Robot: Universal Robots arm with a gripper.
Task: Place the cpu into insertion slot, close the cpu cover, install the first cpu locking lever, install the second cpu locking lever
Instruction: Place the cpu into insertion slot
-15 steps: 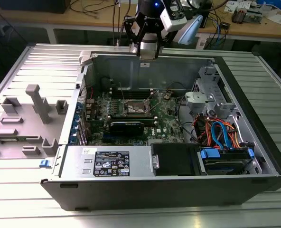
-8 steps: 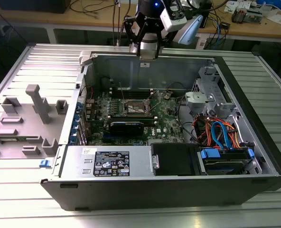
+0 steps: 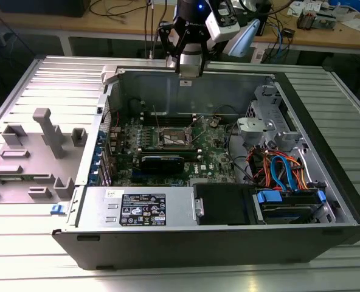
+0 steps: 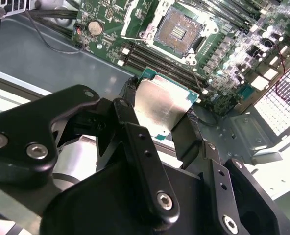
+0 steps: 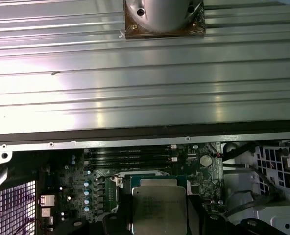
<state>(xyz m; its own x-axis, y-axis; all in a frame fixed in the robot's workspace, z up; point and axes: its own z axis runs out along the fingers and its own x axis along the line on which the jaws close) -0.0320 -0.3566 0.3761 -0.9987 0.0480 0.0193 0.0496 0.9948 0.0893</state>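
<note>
While gripper (image 4: 160, 104) hangs above open computer case (image 3: 228, 234), its fingers (image 4: 185, 134) pinch cpu (image 4: 162, 111) by two opposite edges, silver top showing.

Exterior view's left to exterior view's right:
- grey fixture block (image 3: 43, 143) on table (image 3: 168, 277)
- green motherboard (image 3: 213, 149), insertion slot (image 3: 174, 139) open, dark centre bare
- blue and orange cables (image 3: 283, 170)

Cpu held well above slot, touching nothing else.
</note>
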